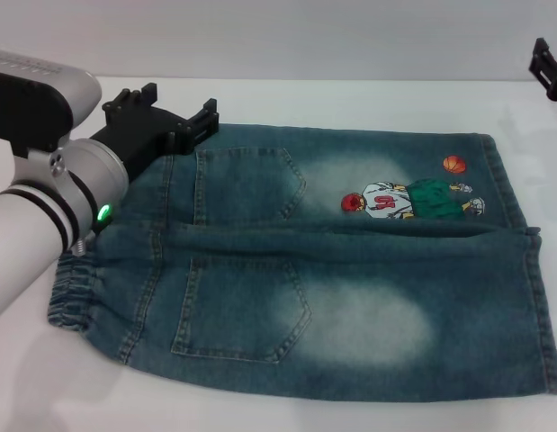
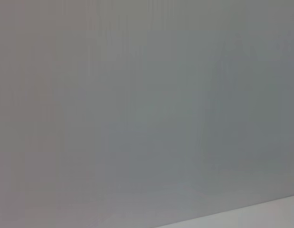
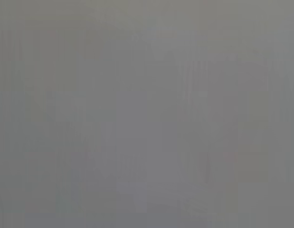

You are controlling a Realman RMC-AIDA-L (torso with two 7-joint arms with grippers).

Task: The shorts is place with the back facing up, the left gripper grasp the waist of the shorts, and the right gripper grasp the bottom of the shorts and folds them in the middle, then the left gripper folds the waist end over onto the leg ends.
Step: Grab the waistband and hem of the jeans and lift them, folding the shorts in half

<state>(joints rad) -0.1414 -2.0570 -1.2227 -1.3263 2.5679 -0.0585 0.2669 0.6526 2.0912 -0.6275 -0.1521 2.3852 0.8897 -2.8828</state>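
Head view: shorts (image 1: 305,279) lying flat on the white table (image 1: 44,387), back pockets facing up, long axis running left to right, puckered waist toward the robot's left, leg ends (image 1: 521,270) toward its right. Denim showing pale washed patches; cartoon player and orange ball sitting on the far leg. Left claw (image 1: 166,112) hovering with prongs spread at the far waist corner. Right claw (image 1: 550,65) barely showing at far right; it's open.

White table (image 1: 350,99) (smooth, evenly lit) against a plain pale grey wall (image 1: 305,36).
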